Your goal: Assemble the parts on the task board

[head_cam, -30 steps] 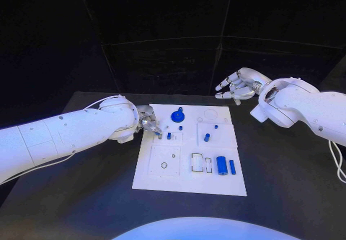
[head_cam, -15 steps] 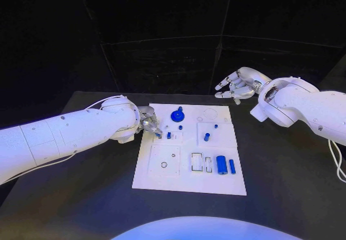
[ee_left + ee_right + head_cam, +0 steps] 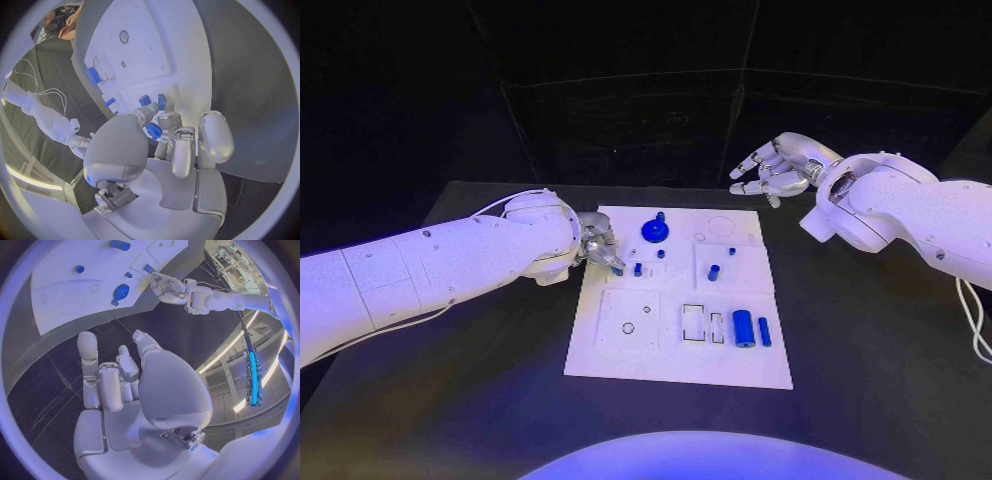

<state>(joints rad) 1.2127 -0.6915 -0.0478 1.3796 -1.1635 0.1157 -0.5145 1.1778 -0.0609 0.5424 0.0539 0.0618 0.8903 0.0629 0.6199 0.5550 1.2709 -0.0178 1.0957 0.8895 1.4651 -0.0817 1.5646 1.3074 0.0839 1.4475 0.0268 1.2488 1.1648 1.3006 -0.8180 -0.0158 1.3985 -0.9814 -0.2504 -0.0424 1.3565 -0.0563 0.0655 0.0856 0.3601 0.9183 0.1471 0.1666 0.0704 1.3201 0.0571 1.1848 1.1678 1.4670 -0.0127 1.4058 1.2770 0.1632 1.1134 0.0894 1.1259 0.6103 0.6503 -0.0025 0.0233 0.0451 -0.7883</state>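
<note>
Blue peg [image 3: 154, 131] sits pinched in our left hand [image 3: 600, 247] at the board's [image 3: 678, 365] edge; its long axis we cannot tell. Our right hand [image 3: 773, 170] hangs loosely spread, holding nothing.

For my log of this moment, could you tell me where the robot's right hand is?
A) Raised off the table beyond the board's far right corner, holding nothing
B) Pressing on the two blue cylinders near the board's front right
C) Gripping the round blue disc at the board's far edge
A: the right hand is raised past the far right corner of the task board, fingers apart and holding nothing.
</note>
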